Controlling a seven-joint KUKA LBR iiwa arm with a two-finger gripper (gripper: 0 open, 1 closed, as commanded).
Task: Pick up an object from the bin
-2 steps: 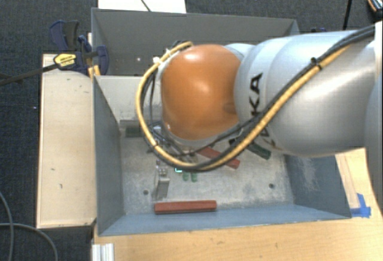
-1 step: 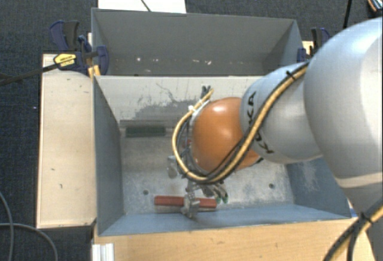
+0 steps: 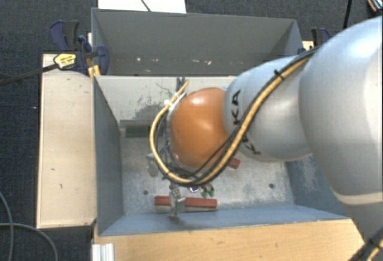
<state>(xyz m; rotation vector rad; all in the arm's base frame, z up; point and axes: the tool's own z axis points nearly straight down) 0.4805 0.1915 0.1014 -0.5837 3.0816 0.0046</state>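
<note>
A long red-brown bar [image 3: 202, 203] lies flat on the bin floor, along the near wall and a little left of the middle. My gripper [image 3: 175, 205] comes down from under the orange cover and its tip sits on or just above the left part of this bar. Whether the bar is between its jaws is hidden from this angle. A small blue-and-white bit [image 3: 194, 190] shows just behind the bar, close to the gripper.
A small red piece [image 3: 234, 163] peeks out beside the arm at mid-bin. The arm and its orange cover hide much of the bin floor. The near wall stands right in front of the gripper, with bare floor to the left and right.
</note>
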